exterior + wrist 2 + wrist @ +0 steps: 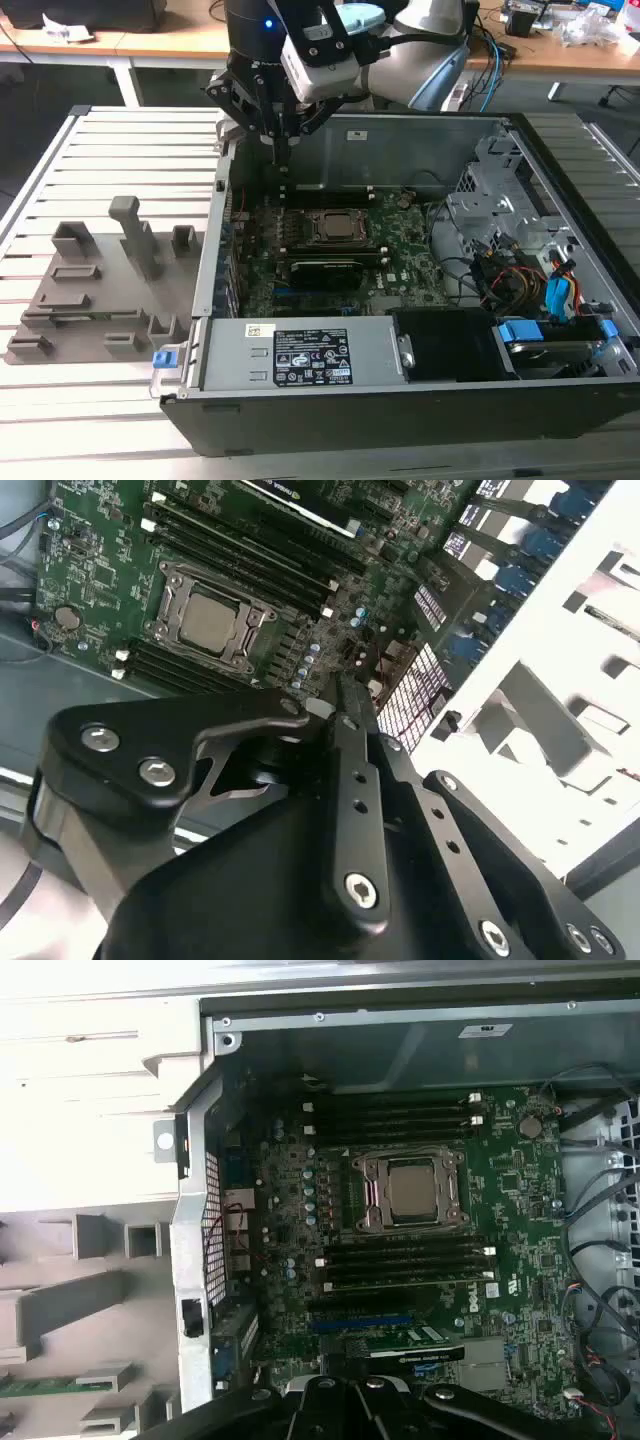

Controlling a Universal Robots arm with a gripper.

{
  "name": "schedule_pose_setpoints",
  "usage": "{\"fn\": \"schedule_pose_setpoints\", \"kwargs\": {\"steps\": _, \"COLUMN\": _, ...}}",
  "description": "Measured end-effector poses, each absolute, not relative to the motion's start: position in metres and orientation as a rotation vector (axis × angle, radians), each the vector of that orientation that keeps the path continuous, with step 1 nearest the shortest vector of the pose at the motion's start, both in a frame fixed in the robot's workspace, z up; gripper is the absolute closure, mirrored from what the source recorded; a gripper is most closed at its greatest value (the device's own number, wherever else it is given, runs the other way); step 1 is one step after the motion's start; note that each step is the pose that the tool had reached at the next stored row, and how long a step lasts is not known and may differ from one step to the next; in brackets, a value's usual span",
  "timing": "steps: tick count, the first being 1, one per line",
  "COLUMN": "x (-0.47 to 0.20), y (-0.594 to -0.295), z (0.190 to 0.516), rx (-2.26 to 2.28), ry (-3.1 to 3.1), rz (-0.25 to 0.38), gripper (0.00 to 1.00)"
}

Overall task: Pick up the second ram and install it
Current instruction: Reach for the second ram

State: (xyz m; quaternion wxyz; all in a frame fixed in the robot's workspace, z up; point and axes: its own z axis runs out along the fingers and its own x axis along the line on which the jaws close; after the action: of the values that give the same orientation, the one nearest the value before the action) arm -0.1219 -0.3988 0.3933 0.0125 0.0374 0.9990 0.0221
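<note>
Exterior view: high, looking down into the open case (400, 425) on the bench (100, 130).
Both wrist views: close, peering past the hand (345, 687), sharing the CPU socket (205, 620).

This is a robotics lab or test workshop. A slatted metal surface (120, 140) carries an open desktop computer case (400, 420) and, nearer its edge on the exterior view's left, a grey moulded parts fixture (90, 290). A robot arm (430, 45) hangs over the case. Behind stand wooden desks (170, 40) strewn with cables (492, 60).

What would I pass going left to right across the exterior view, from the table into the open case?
Grey parts holder → CPU socket → blue cable connectors.
</note>
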Motion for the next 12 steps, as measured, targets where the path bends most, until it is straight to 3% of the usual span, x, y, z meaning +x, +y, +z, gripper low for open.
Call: {"fn": "schedule_pose_setpoints", "kwargs": {"steps": 12, "x": -0.145, "y": -0.399, "z": 0.393, "rx": 0.117, "ry": 3.114, "rz": 0.069, "gripper": 0.89}}
